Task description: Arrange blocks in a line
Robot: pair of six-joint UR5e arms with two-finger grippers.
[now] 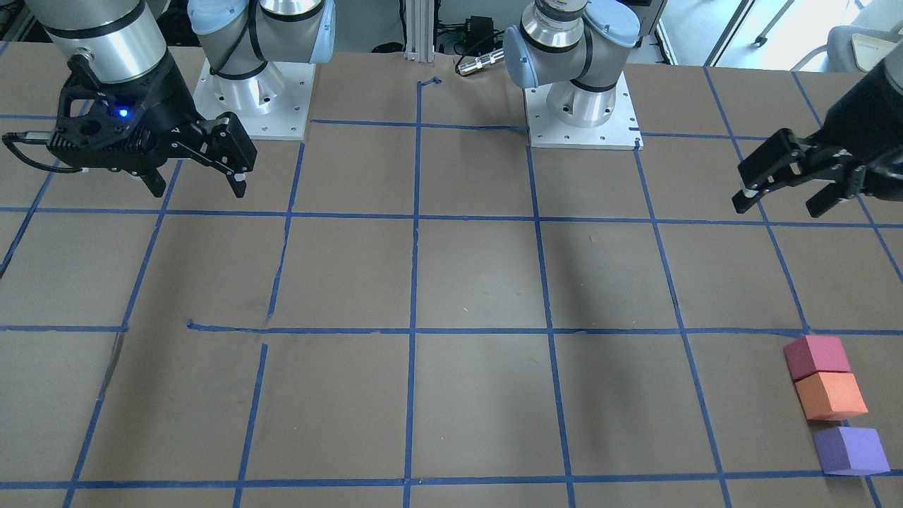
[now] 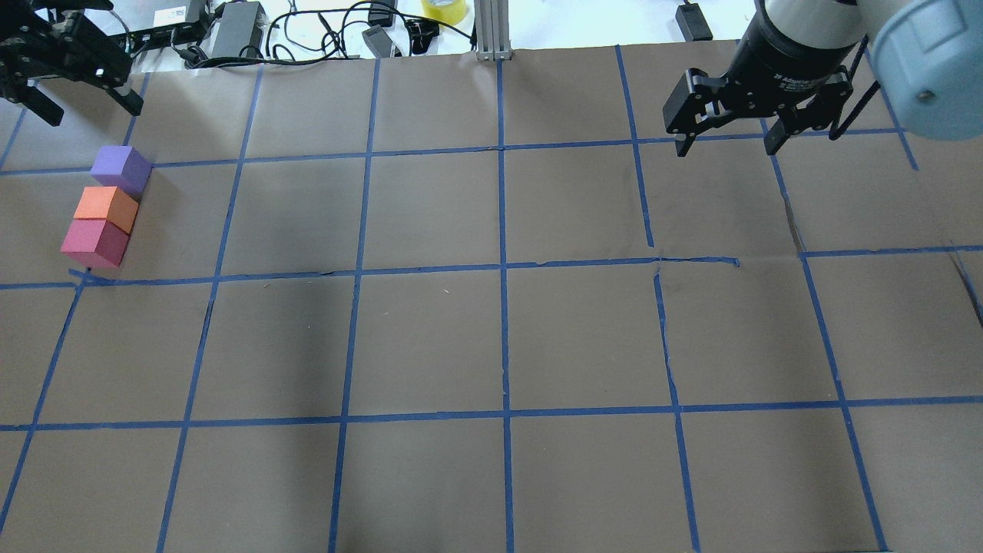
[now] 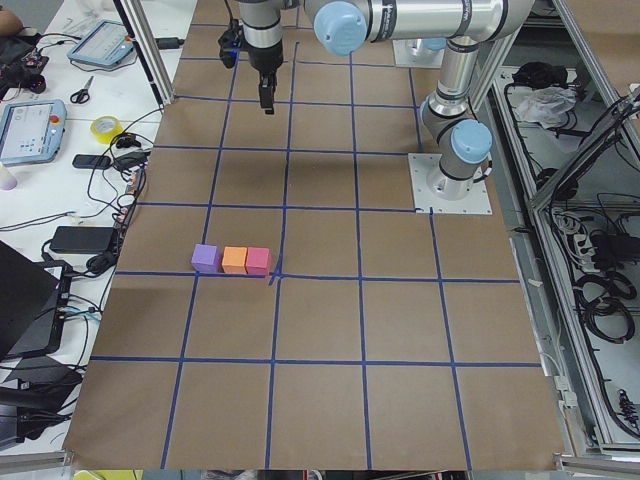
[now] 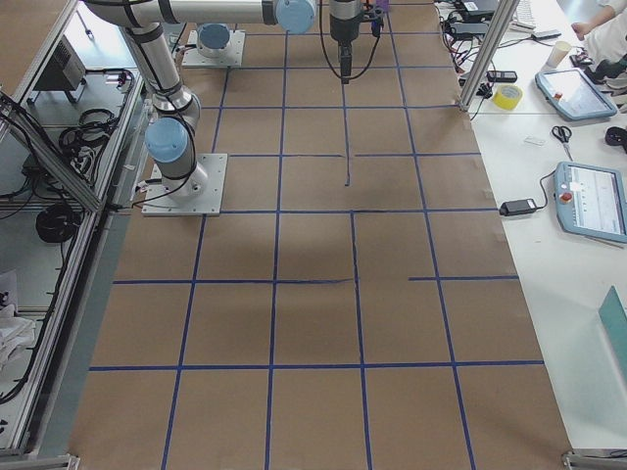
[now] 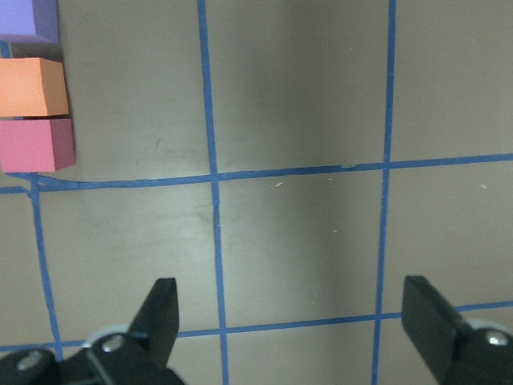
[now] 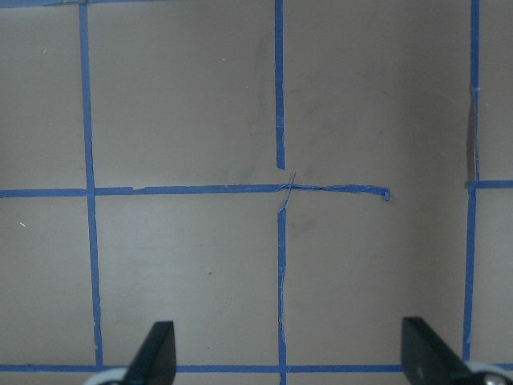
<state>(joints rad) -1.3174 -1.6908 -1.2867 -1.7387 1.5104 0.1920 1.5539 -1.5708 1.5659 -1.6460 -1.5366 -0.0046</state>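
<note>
We see the purple block (image 2: pixel 121 169), orange block (image 2: pixel 106 206) and pink block (image 2: pixel 94 241) in a row. The left pincer (image 1: pixel 776 204) nearby and right pincer (image 2: pixel 725 146) far away are both spread apart.

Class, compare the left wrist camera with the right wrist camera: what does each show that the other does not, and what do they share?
Only the left wrist view shows the blocks: purple block, orange block and red-pink block in a row at its upper left edge, with orange and red-pink touching. Only the right wrist view shows a ragged tape junction, where a blue line breaks off. Both show an open, empty gripper, the left gripper and the right gripper, above the brown table cover with its blue grid.
</note>
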